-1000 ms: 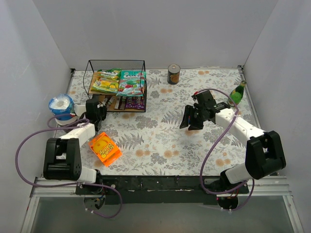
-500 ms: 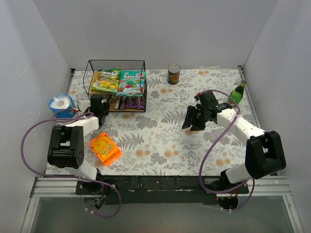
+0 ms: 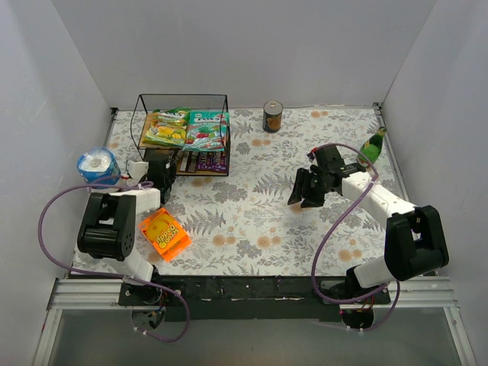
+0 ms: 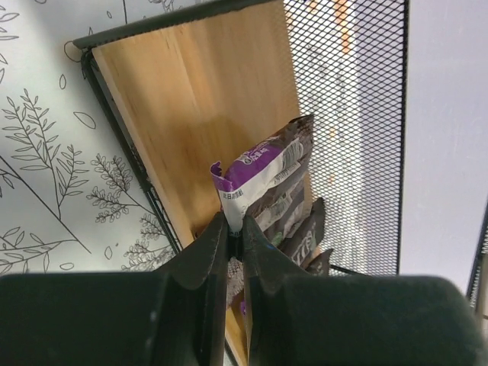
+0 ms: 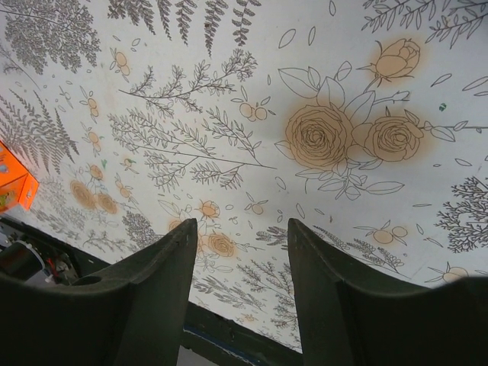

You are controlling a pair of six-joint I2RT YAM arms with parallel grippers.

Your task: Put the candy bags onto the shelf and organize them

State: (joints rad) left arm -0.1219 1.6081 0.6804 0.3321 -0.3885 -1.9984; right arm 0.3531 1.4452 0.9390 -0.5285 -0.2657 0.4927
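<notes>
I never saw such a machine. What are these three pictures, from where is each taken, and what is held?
Two robot arms stand at a flowered table. One picture looks down from above; the other two come from a camera on each wrist, so the dark shapes are that arm's own fingers. The left gripper pinches a purple packet at a wooden board of the shelf. The right gripper is open above the table. On the shelf lie a yellow-green bag and a teal bag. An orange package, a can and a green bottle are on the table.
</notes>
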